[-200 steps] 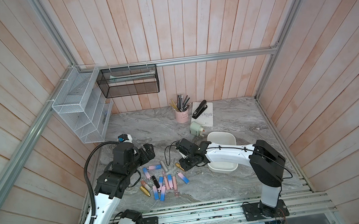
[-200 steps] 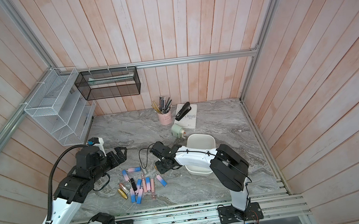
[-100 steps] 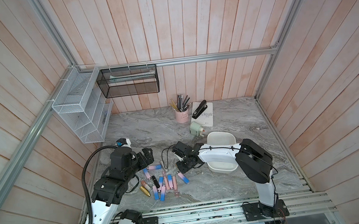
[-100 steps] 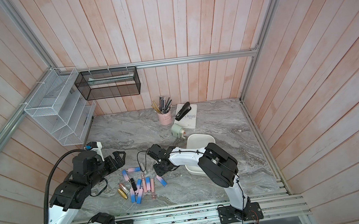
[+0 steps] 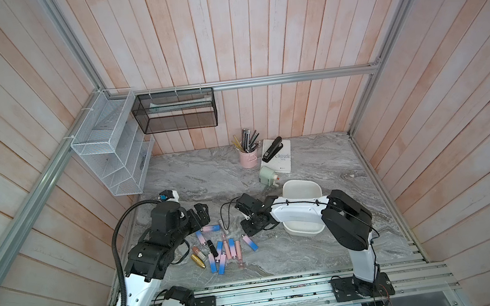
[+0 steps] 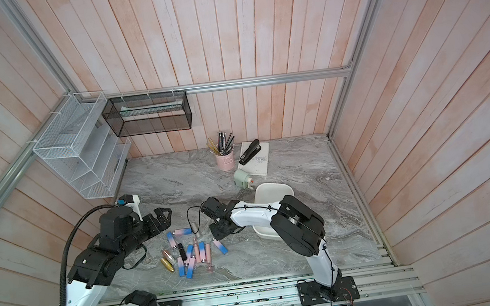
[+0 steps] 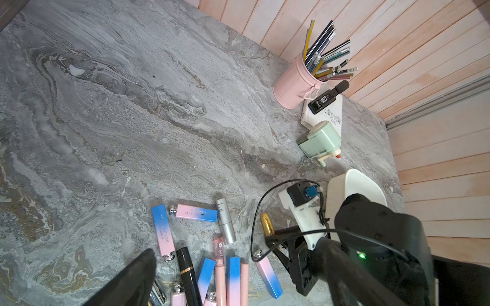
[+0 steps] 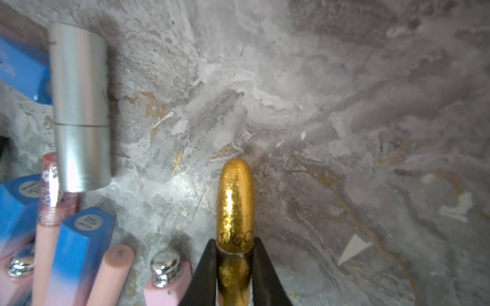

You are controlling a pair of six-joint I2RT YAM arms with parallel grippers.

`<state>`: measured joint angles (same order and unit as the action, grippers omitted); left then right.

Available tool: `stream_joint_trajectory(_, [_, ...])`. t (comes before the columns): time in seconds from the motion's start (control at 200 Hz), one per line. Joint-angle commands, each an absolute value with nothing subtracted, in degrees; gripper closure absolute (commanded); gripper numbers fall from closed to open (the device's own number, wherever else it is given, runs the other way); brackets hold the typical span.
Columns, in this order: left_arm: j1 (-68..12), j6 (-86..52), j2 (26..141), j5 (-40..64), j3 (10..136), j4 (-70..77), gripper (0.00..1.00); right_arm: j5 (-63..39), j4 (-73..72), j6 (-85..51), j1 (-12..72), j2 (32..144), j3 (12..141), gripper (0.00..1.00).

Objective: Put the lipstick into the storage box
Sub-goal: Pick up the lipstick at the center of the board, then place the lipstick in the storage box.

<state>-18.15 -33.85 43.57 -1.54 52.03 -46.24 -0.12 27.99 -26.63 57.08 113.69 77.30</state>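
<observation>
Now the right gripper (image 8: 234, 247), which a second ago stood part-open a little higher, sits at the edge of the lipstick pile (image 5: 223, 252). Its jaws are pinched on the base of the gold lipstick (image 8: 234, 201), and the rounded cap pokes out ahead, low over the marble tabletop (image 8: 344, 106). The left gripper (image 6: 163, 219) still hangs wide open and empty beside the pile. The grasp looks made, so the lift and the carry to the box remain.

The right gripper (image 8: 234, 247) has closed its jaws on the gold lipstick (image 8: 234, 201) toward the bench's (image 5: 301, 160) front edge, and its elbow has swung in toward the bench's middle.
</observation>
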Motion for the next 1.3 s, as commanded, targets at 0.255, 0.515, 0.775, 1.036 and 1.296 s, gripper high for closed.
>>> stream_joint_trajectory(0.255, [-17.93, -32.79, 51.37, 1.79, 48.66, -37.52, 0.00, 8.52, 38.96, -28.48, 52.91, 96.98, 77.62, 0.81])
stream_joint_trajectory(0.515, [-18.57, -33.13, 60.48, 4.85, 47.29, -32.79, 0.00, 11.81, 39.04, -29.02, 41.61, 81.13, 65.82, 0.78])
stream_joint_trajectory(0.775, [-24.60, -33.30, 68.82, 6.35, 49.28, -30.08, 0.00, 9.20, 33.32, -28.65, 32.20, 74.46, 52.11, 0.75])
stream_joint_trajectory(1.036, [-27.41, -34.60, 71.71, 8.34, 48.78, -29.44, 0.00, 7.11, 27.33, -28.12, 30.82, 79.30, 47.37, 0.73])
stream_joint_trajectory(1.296, [-29.27, -35.18, 70.47, 7.01, 47.74, -32.36, 0.01, 5.54, 29.37, -25.30, 30.18, 83.71, 51.39, 0.56])
